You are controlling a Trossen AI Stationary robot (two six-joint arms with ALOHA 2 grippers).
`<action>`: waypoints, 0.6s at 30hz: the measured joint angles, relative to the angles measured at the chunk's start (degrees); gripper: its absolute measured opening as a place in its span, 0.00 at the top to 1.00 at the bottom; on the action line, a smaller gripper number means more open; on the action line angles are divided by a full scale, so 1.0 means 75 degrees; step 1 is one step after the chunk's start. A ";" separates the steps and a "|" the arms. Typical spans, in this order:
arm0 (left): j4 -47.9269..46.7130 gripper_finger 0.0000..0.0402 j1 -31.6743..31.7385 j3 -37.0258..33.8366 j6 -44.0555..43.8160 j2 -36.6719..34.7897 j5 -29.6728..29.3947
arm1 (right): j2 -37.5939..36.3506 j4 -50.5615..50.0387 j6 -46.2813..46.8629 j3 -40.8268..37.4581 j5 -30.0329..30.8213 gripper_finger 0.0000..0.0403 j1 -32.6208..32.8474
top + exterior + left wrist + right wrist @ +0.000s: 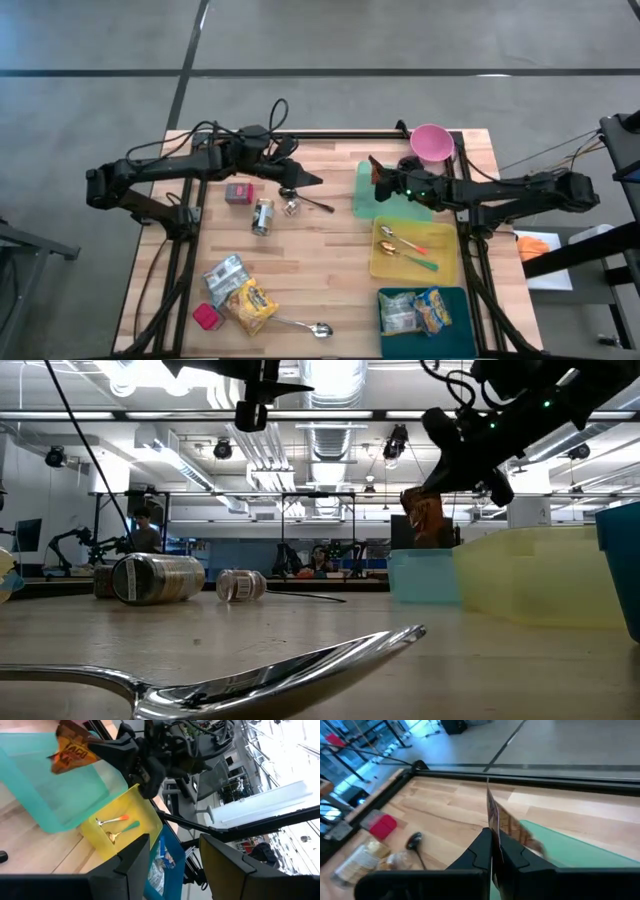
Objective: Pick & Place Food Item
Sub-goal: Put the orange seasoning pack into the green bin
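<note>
over green bin's [366, 200] edge, right hand [373, 172] pinching packet [70, 751]

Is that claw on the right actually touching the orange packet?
Touching: in the right wrist view the right gripper has its fingers pinched shut on the orange packet.

Hidden / cut off
Taco packet [70, 751] print partly cut by frame edge; spoon [230, 678] handle runs off frame; distant people [145, 530] too small to read.

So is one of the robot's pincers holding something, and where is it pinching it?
Yes. The right pincer is shut on a taco seasoning packet, pinching one edge so it hangs over the green bin. The left pincer holds nothing.
</note>
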 joint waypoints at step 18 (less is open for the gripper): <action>0.0003 0.56 -0.0413 0.0000 0.0149 -0.0073 0.0032 | 0.1311 0.0834 0.0307 0.0060 0.0615 0.98 0.0068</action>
